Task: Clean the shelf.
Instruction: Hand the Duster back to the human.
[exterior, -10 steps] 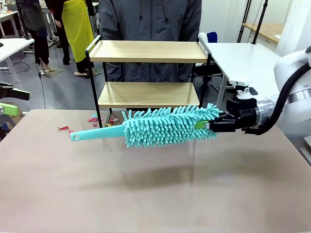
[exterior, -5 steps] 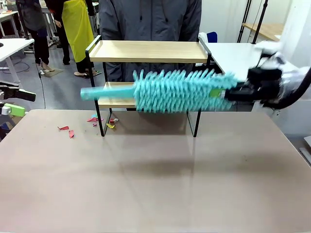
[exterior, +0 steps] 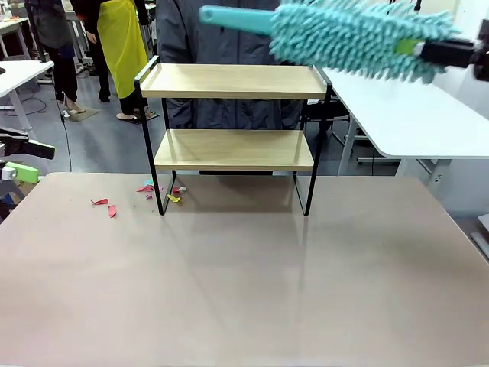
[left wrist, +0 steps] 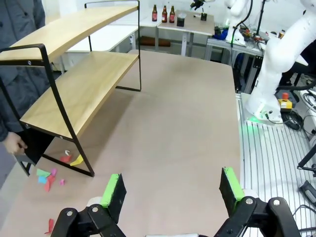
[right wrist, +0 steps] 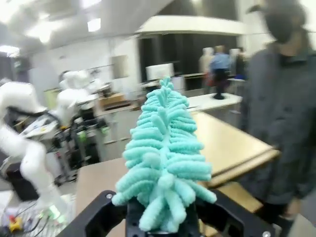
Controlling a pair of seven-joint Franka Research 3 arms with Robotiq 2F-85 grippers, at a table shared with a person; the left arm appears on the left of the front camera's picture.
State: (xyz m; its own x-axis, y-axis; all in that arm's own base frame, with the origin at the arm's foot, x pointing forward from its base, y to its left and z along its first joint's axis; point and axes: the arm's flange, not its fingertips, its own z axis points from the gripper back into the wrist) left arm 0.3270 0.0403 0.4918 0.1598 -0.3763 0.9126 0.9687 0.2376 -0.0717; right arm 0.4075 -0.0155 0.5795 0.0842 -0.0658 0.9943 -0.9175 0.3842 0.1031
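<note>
The shelf (exterior: 233,81), two light wooden boards in a thin black frame, stands at the far middle of the table. My right gripper (exterior: 428,49) is shut on the fluffy end of a teal duster (exterior: 348,30), which hangs level and blurred above the top board, its plastic handle (exterior: 233,18) pointing left. In the right wrist view the duster (right wrist: 165,148) rises from my shut right gripper (right wrist: 163,217), with the shelf (right wrist: 227,143) below and beyond it. My left gripper (exterior: 27,159) waits open at the table's left edge; in its own view the left gripper (left wrist: 172,187) looks past the shelf (left wrist: 84,89).
Small coloured paper scraps (exterior: 145,191) lie on the table by the shelf's left legs (left wrist: 49,175). A person (exterior: 237,30) stands right behind the shelf, one hand (left wrist: 12,143) low beside it. A white table (exterior: 405,115) is at the right.
My right gripper has lifted the duster from about the height of the lower board to above the shelf's top board. The left gripper has stayed put.
</note>
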